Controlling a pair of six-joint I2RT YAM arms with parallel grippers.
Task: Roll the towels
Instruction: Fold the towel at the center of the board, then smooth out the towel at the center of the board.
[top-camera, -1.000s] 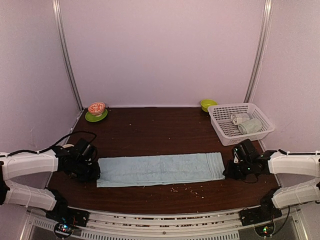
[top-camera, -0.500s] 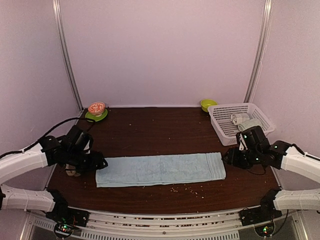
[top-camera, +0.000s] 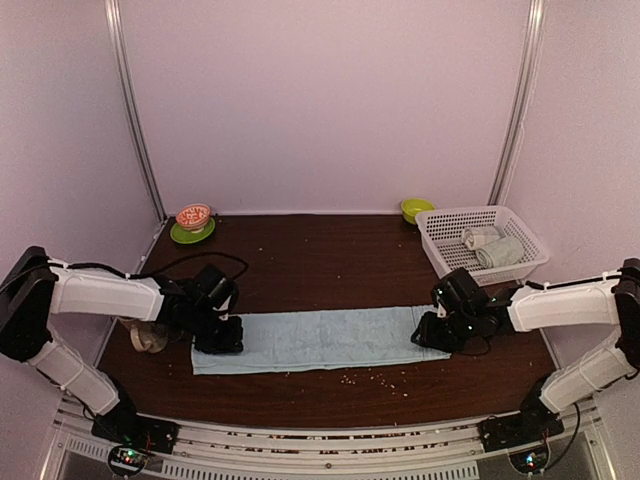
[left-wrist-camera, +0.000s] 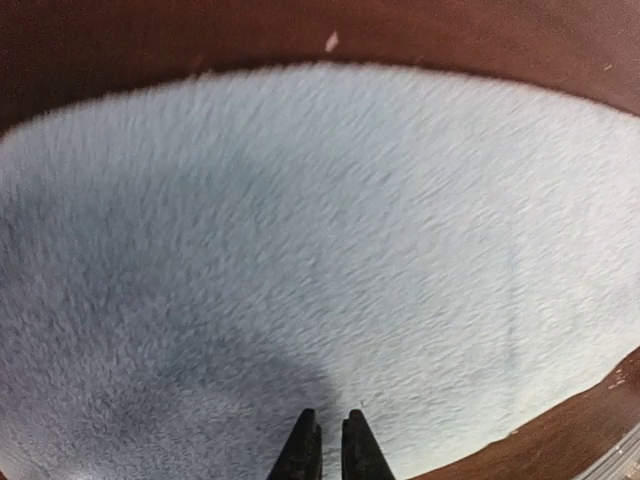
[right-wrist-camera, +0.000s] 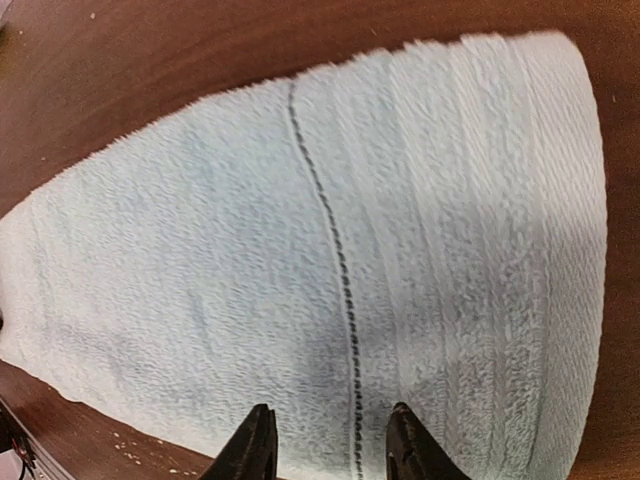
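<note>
- Since the light blue terry towel (top-camera: 320, 338) lies flat as one long strip across the front of the dark brown wooden table (top-camera: 320, 265), you have both short ends free to work from.
- Your left gripper (left-wrist-camera: 325, 415) hangs over the strip's left end. Its fingers are drawn almost tip to tip, and no fold of cloth shows between them.
- Your right gripper (right-wrist-camera: 330, 410) hangs over the right end with its fingers spread. Bare pile shows in the gap, so it holds nothing.
- Expect the towel to be light, soft and limp. It will not keep its shape, and a pull at one corner will likely drag or skew the whole strip instead of turning it.
- The thick pile should grip well, so slipping looks like a small worry. Skewing of the strip looks the bigger one.
- Take hold at a short end, right at the hem, pinching the full thickness. The banded end with the dark stitched line (right-wrist-camera: 330, 240) gives the firmest edge.
- The left arm covers the strip's left corner in the overhead view, so you cannot tell how squarely that end lies.
- A pale object (top-camera: 143, 338) sits half under the left arm, too hidden to name.
- Neither wrist view shows whether the fingertips touch the cloth or hover just above it.
- Two pale rolled cloths (top-camera: 490, 245) lie in the white plastic basket (top-camera: 445, 262) at the back right. Their colours are too faint to tell apart.
</note>
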